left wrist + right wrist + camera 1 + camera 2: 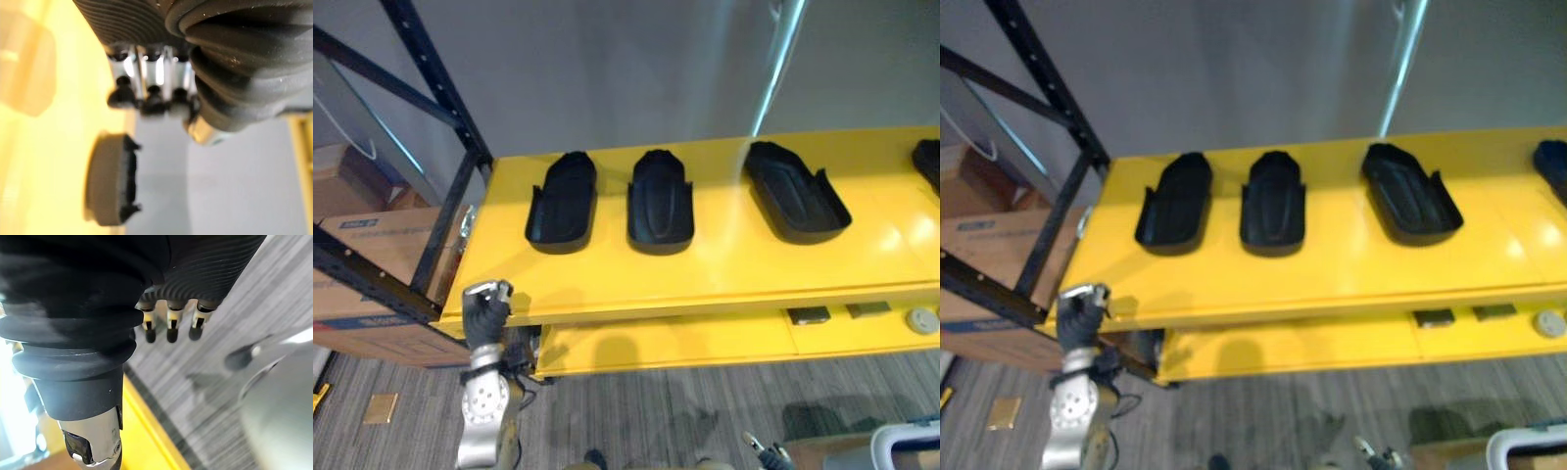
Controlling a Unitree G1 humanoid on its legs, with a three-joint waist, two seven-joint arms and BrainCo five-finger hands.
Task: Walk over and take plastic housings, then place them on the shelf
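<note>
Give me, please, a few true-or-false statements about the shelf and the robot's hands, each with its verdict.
1. The housings on the yellow shelf are stacked. False: they lie side by side, apart.
2. The left hand holds a housing. False: it is by the shelf's front edge, without one.
3. The right hand is above the floor. True.
4. Cardboard boxes stand left of the shelf. True.

A plain grey wall (607, 69) rises behind a glossy yellow metal shelf (705, 264). Black steel rack posts (437, 73) and brown cardboard boxes (362, 245) stand at its left end, above grey striped carpet (656, 411).
</note>
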